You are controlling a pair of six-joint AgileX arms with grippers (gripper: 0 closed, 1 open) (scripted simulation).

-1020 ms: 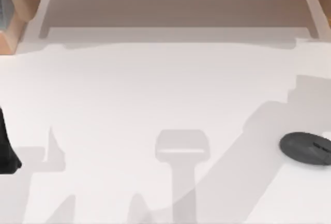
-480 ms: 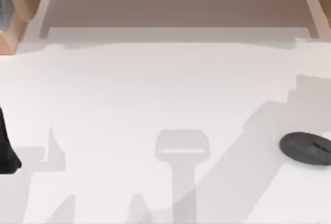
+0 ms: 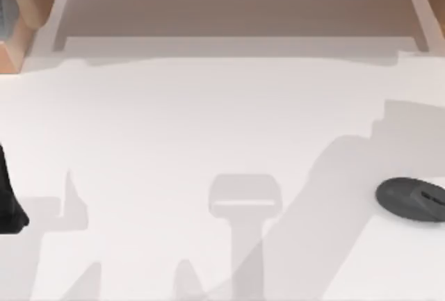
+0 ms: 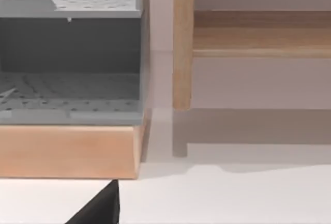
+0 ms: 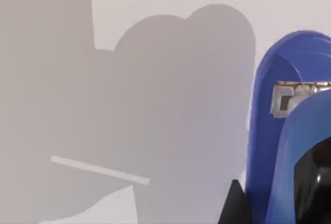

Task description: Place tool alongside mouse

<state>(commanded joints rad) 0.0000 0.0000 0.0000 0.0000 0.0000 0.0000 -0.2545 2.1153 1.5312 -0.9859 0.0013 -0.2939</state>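
My left arm (image 3: 8, 200) sits parked at the tabletop's (image 3: 208, 120) left edge. The mouse (image 3: 411, 199) lies at the far right. In my right wrist view the blue tool (image 5: 282, 131) looms close, probably held; I cannot tell that claw's grip.

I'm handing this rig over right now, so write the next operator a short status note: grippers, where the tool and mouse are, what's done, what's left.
Left arm: parked at the table's left edge.
Right gripper: in the right wrist view the blue tool sits close against the camera, above the white table; a grip looks likely but isn't confirmed.
Mouse: on the table near the right edge, nothing beside it.
Done: at most, the tool picked up.
Left: set the tool down alongside the mouse, release.
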